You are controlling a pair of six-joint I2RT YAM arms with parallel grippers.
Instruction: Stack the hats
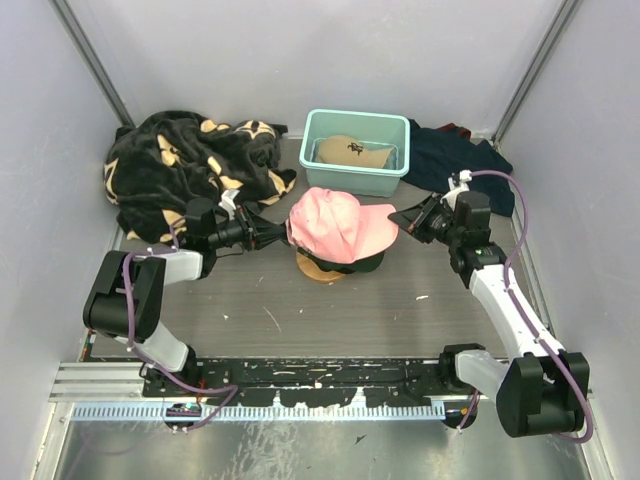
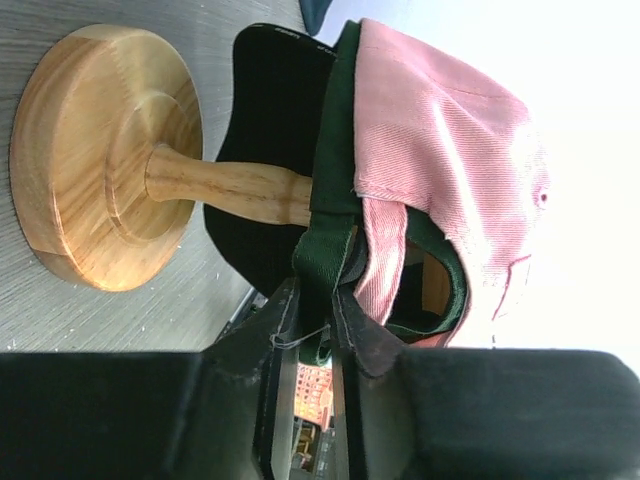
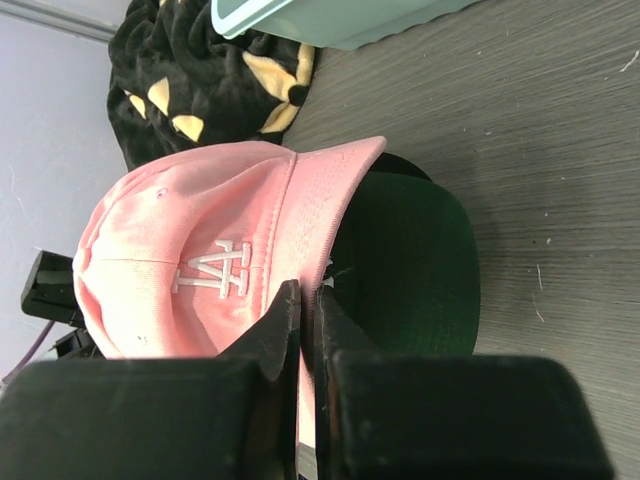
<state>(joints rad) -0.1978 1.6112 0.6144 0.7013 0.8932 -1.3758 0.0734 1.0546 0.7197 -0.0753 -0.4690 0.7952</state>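
The big black blanket [image 1: 190, 165] lies in a heap on the far side of the left gripper [image 2: 318, 335] and has no part in the work. Beyond both tools, toward the back wall, stands the teal bin [image 1: 350, 183]. In it lies the tan hat [image 1: 350, 152], the only one not yet on the pile.

The pile itself is between the two tools. The pink hat [image 1: 335, 222] is on top, under it the dark green hat [image 2: 335, 120] and lowest the black hat [image 2: 270, 110]. All three sit on the wooden stand [image 2: 100, 150] (a round foot with a thin post).

The right gripper [image 3: 306, 325] has its fingers pressed together on the edge of the pink hat's brim, directly at its fingertips. The left gripper is at the back of the pile, opposite the right one. Its fingers stand close on both sides of the dark green hat's rear strap, but I cannot tell if they pinch it or only stand around it.

I judge that the third hat is being settled on the pile. The next move, I think, asks both tools to let go and draw back without pulling the caps off the post. Then one of them must reach into the bin, take the tan hat and lay it over the pink one, brim to the same side.
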